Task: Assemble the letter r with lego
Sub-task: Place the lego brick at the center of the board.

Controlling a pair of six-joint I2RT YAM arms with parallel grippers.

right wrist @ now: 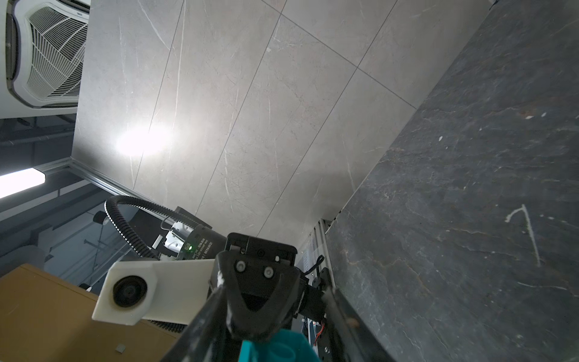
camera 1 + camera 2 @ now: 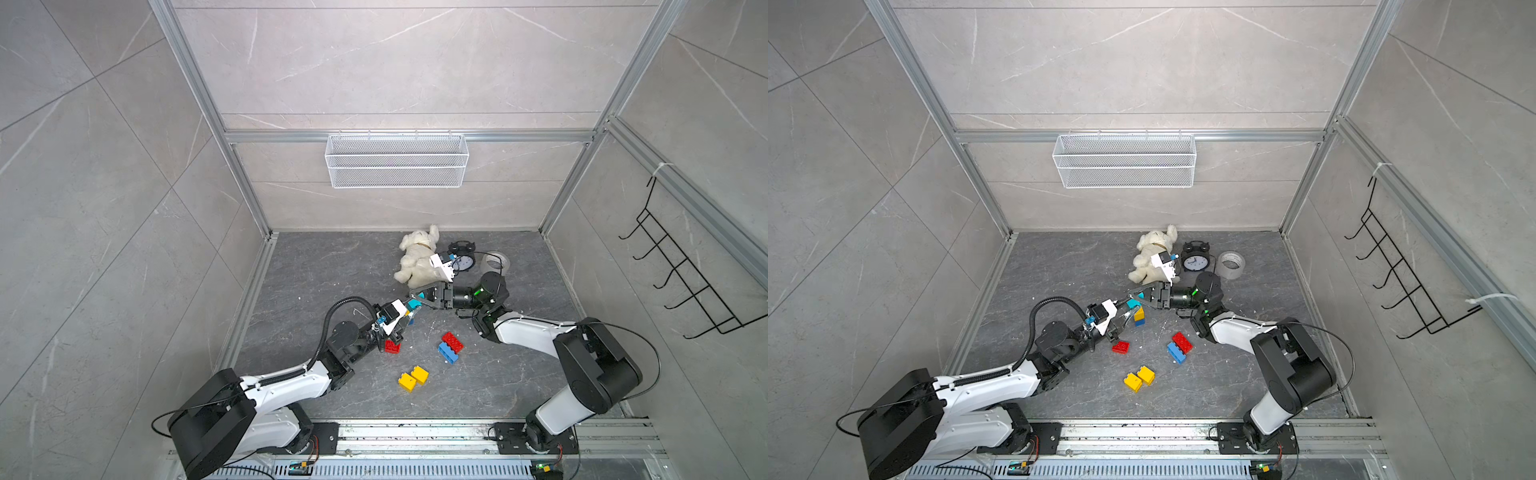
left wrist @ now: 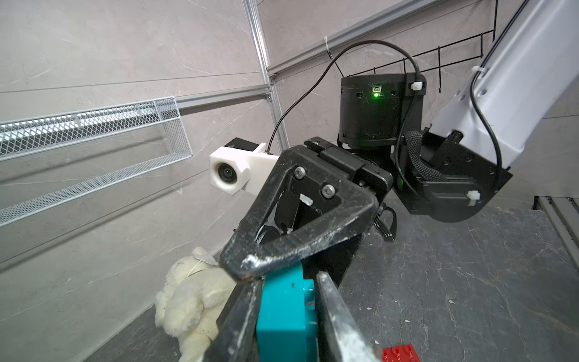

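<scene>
Nearest the arm bases, two yellow studded plastic bricks (image 2: 407, 381) lie side by side on the dark grey stone-look tabletop (image 2: 311, 270). A little farther in, a long red studded brick (image 2: 452, 343) lies against a long blue one (image 2: 448, 354). A small red brick (image 2: 392, 346) sits just beside the left arm's wrist.

Above the middle of the tabletop the two tools meet on the teal studded brick (image 3: 286, 322). The left tool (image 2: 409, 313) is clamped tight on it, one finger on the studded side and one on the side opposite. The right tool (image 2: 415, 300) is partly open. Its jaws straddle the same brick with a gap on both sides, so it does not seem to be gripping. A yellow brick stacked on a blue one (image 2: 1139, 316) shows right at the left tool's tips, but I cannot tell whether that pair is joined to the teal brick.

This looks like a hand-over to the left tool. To do it cleanly, the right jaws should spread clear of both faces and back straight off along their own line. That way they will not drag or twist the brick. The left tool should hold firm and level, ready to press studs squarely into a mate.

Farther back lie a cream plush dog (image 2: 417, 257), a black alarm clock (image 2: 1192, 262) and a roll of tape (image 2: 1230, 264). A white wire-mesh basket (image 2: 397, 160) hangs on the back wall.
</scene>
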